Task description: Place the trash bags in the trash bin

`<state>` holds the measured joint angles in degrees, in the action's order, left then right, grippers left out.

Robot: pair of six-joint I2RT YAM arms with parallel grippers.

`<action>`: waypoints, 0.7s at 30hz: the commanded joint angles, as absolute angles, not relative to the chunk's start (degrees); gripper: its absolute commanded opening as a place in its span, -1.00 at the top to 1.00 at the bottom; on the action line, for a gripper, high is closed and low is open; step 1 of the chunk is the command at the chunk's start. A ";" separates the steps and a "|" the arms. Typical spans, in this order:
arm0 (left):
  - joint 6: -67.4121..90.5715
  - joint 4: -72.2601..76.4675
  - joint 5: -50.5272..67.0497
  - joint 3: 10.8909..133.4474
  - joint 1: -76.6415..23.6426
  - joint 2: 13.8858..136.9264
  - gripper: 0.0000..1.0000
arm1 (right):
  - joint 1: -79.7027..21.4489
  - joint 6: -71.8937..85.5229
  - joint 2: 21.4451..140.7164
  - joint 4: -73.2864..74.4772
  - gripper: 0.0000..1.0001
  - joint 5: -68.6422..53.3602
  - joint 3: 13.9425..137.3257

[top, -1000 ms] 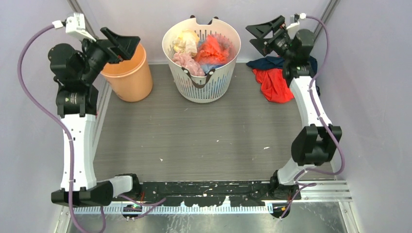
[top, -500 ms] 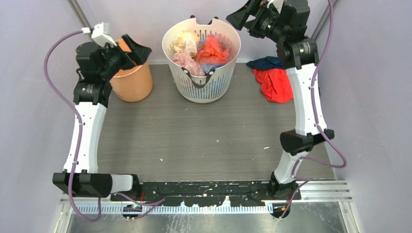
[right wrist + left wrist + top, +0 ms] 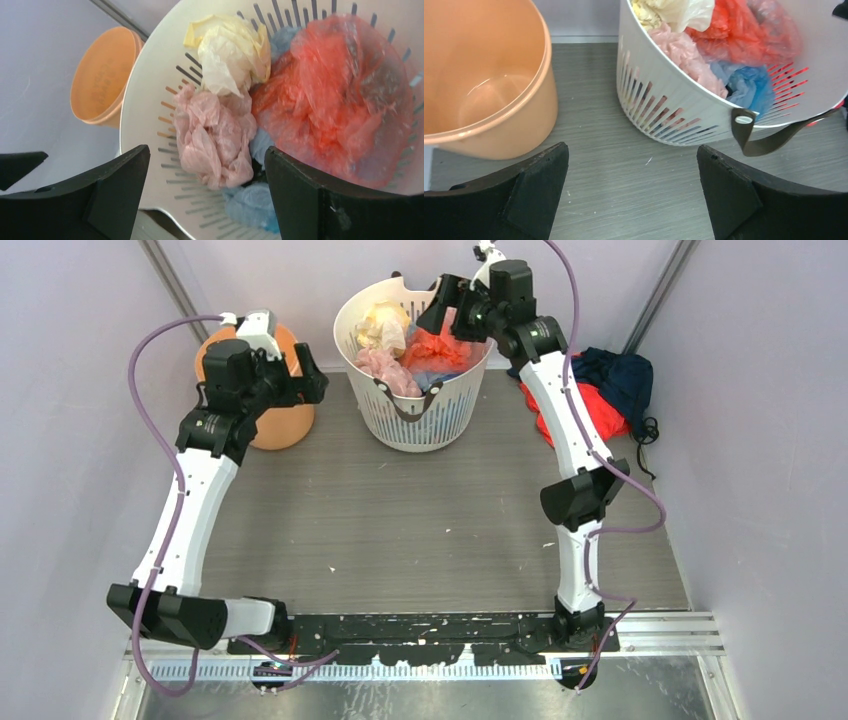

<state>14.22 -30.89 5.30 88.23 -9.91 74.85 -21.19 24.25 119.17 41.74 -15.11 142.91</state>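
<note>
Trash bags: I read the target as the pale-yellow crumpled film bag (image 3: 227,52). It sits in the white slotted basket (image 3: 420,430), at the far-left part of the pile, touching the pink bundle (image 3: 212,140) and the red bundle (image 3: 340,90).
Trash bin: the orange bucket (image 3: 262,430) stands on the counter (image 3: 400,530) just left of the basket. It looks bare inside from the left wrist view.
Right claw: my right claw (image 3: 207,147) is released, jaws spread wide with nothing between them. It hovers over the basket.
Left claw: my left claw (image 3: 632,146) is also released and empty, hanging near the bin, facing the gap between bin and basket.
Bag relative to claw: from the right wrist, the yellow bag lies ahead of the fingertips, beyond the pink bundle. The claw's centre line currently falls over the pink bundle, not the yellow bag.
Step in hand: my judgement is that this is the reach for a pick, with nothing grasped yet.
How to do it well: I would carry the right claw forward until the jaws straddle the yellow bag's raised crown, then descend and pinch only a fold of yellow film.
Watch for: thin film slips, so I would bite deep enough, keep clear of the basket rim, and avoid dragging the pink or red film along.
</note>
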 commanded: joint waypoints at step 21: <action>12.57 -31.20 1.06 72.25 -9.76 63.12 -0.99 | -25.65 23.68 137.41 15.85 -0.65 -15.21 150.56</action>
<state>13.93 -32.73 1.50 72.18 -9.91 63.37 -24.71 24.14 138.08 21.34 -15.11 148.79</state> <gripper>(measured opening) 0.996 0.842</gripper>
